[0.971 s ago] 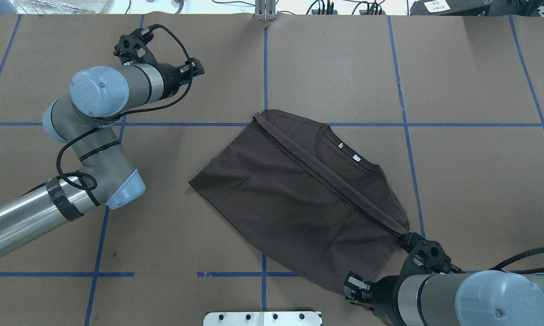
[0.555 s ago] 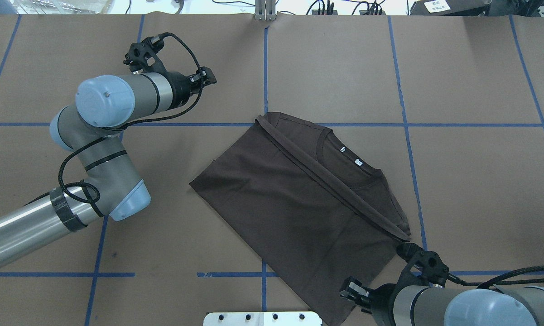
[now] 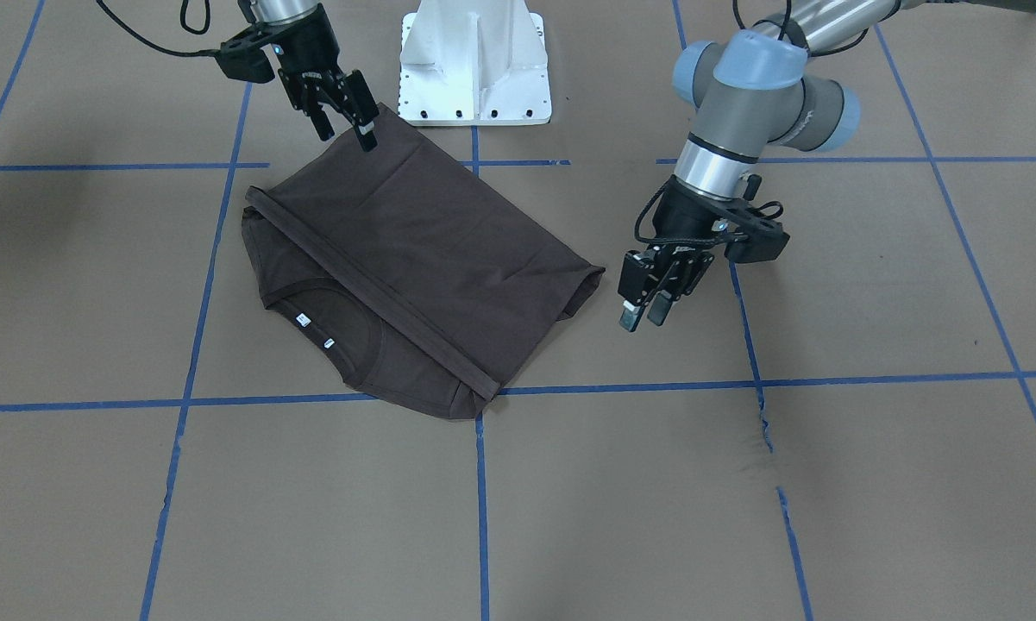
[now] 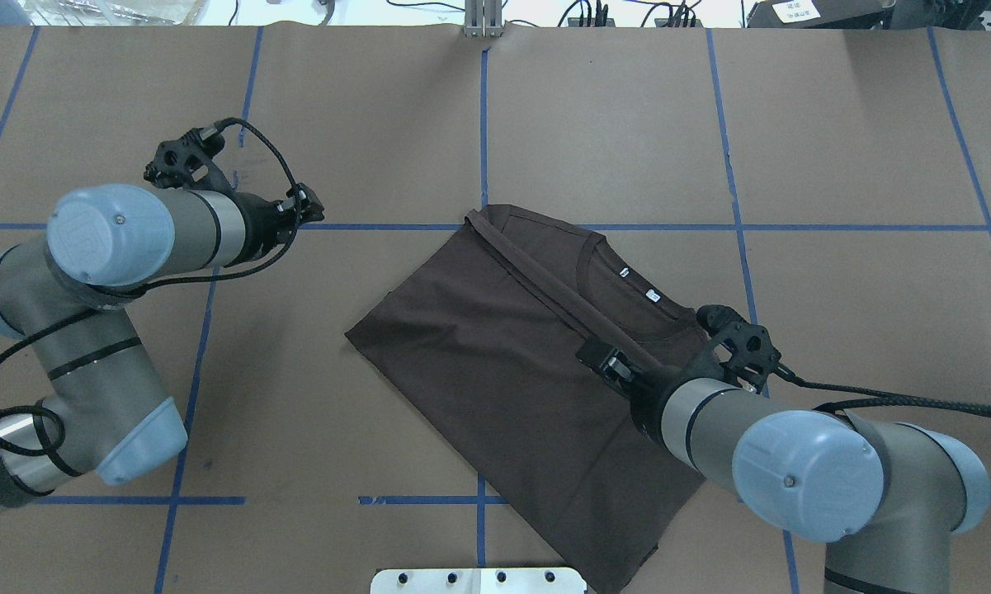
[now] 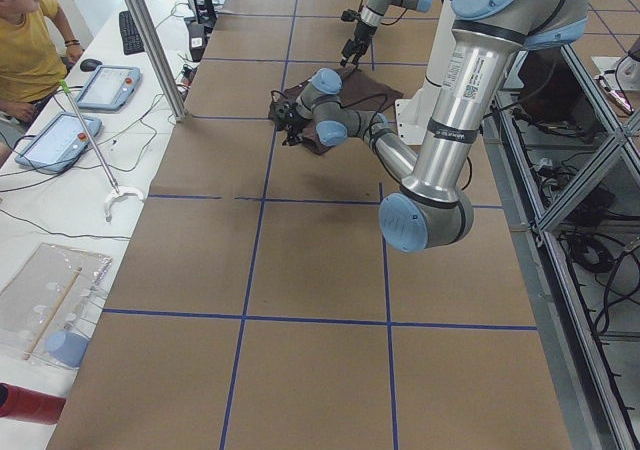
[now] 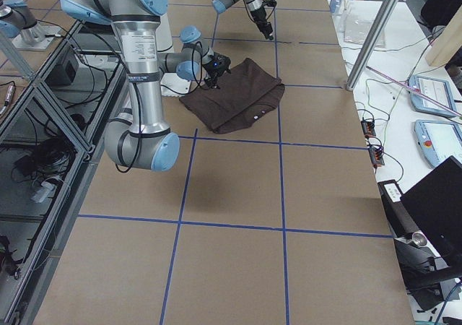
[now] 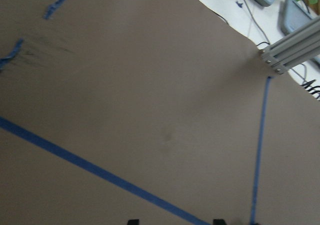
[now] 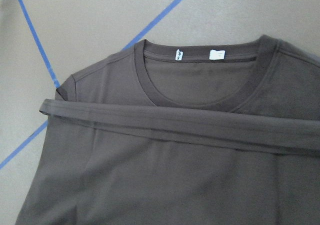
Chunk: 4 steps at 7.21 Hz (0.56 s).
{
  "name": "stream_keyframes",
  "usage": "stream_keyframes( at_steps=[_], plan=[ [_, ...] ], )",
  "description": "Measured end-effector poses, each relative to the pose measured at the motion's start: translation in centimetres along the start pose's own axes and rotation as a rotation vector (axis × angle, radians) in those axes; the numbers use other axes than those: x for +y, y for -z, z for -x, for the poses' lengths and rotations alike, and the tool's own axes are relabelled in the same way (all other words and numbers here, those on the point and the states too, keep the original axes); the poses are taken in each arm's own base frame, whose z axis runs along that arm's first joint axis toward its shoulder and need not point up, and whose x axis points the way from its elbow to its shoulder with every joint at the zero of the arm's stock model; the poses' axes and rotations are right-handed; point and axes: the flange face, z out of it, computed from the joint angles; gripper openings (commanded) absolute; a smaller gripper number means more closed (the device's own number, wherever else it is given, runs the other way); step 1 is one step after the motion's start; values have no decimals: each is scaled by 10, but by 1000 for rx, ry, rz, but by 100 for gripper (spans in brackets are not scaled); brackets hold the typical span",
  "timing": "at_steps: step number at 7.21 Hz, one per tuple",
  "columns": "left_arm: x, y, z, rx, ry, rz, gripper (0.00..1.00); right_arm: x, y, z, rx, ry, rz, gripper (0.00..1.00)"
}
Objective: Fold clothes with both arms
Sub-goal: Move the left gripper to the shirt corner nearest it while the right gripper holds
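Dark brown T-shirt (image 4: 495,363) lies half-folded mid-worktop (image 4: 858,330); right gripper (image 3: 345,128), fingers wide and empty, should pinch a folded edge squarely, while left gripper (image 3: 643,304), fingers narrow and empty, mirrors it.

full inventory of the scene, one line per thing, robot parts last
T-shirt: 1, dark brown, folded, mid-table, collar and white tags showing
Table: 1, brown paper cover with a blue tape grid
Pedestal: 1, white, at the table edge by the shirt
Tablets: 2, light blue-grey, on the white side bench
Person: 1, yellow shirt, seated at that bench
Left arm: 1, silver-grey with blue caps, off to the shirt's side
Left gripper: 1, black, open, empty, above bare paper
Right arm: 1, same colours, over the shirt
Right gripper: 1, black, open, empty, over the shirt's edge
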Motion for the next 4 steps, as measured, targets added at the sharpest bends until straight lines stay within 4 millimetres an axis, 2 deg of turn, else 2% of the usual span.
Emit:
stream_keyframes(
  at_steps=[1, 2, 3, 4],
  plan=[
    [41, -4, -7, -32, -17, 49, 62, -6, -9, 11, -6, 8, -20, 100],
    [70, -8, -9, -52, -28, 84, 73, -8, -16, 14, -2, 14, -31, 100],
    [89, -13, -5, -72, -39, 106, 91, -9, -21, 16, 1, 17, -35, 100],
    [99, -16, -4, -90, -43, 118, 91, -11, -23, 16, 4, 17, -41, 100]
  ],
)
